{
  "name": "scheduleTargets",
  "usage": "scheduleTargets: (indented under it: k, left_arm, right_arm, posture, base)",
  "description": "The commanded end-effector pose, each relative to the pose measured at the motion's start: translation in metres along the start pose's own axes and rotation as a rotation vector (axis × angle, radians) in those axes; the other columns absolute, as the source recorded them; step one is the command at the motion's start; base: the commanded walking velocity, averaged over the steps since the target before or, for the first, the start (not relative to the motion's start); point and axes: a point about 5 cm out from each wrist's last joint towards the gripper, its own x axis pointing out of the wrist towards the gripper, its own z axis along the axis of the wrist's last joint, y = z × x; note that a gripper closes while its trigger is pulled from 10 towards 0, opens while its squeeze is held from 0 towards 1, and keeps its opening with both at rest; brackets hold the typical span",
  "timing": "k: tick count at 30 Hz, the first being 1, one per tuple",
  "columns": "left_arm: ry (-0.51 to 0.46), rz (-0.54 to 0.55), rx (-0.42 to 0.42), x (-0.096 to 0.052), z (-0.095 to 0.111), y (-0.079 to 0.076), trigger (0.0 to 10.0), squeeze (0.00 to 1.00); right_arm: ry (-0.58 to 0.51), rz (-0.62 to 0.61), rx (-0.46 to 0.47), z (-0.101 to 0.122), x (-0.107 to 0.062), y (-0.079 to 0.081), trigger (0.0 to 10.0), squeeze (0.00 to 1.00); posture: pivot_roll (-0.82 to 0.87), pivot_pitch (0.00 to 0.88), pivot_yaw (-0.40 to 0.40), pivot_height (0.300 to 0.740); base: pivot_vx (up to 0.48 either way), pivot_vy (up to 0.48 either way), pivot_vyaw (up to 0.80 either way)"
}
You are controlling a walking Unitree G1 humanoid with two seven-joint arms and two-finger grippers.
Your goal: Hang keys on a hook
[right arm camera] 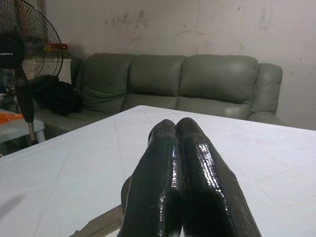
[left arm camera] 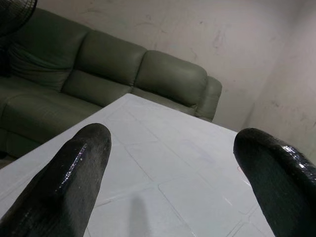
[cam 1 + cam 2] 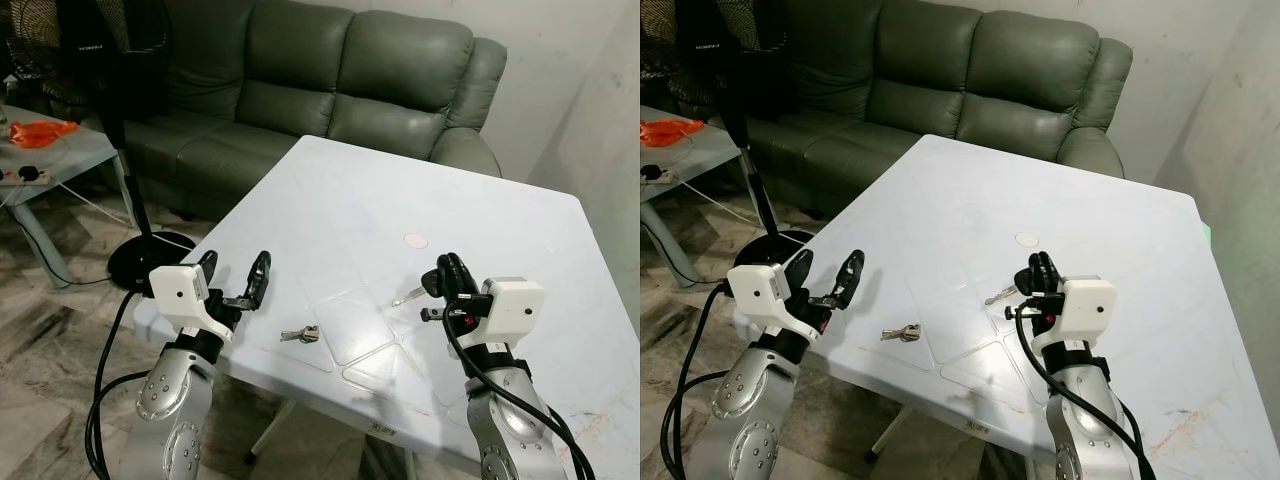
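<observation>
From the head views, the right gripper (image 3: 440,272) has its fingers pressed together on a key (image 3: 408,296) whose long axis runs flat over the table (image 3: 340,200), pointing toward the robot's left; a second bunch of keys (image 3: 300,334) lies on the table between the arms, nearer the left gripper (image 3: 236,270), whose fingers are spread. The left wrist view shows spread fingers (image 2: 79,173) over bare table. In the right wrist view the closed fingers (image 1: 163,182) hide most of the key, its blade jutting out beneath them.

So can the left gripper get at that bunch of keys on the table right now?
Probably yes. The left gripper is open and sits over the table edge, with the keys lying flat nearby to its right and only bare tabletop between them.
</observation>
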Motion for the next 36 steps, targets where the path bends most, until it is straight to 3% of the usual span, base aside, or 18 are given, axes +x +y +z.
scheduleTargets:
  k: [1, 36]
  left_arm:
    - [-0.010, -0.010, -0.005, 0.0039, 0.0014, -0.0024, 10.0, 0.00]
    - [-0.006, -0.016, -0.019, 0.0069, -0.0015, -0.0059, 10.0, 0.00]
  right_arm:
    - [0.006, 0.007, -0.006, -0.0010, 0.0015, 0.0004, 10.0, 0.00]
    - [0.007, 0.016, 0.003, -0.0016, 0.0018, 0.0029, 10.0, 0.00]
  posture:
    - [0.02, 0.000, -0.075, 0.740]
    - [0.02, 0.000, -0.080, 0.740]
  base:
    - [0.000, 0.307, 0.00]
    - [0.000, 0.363, 0.00]
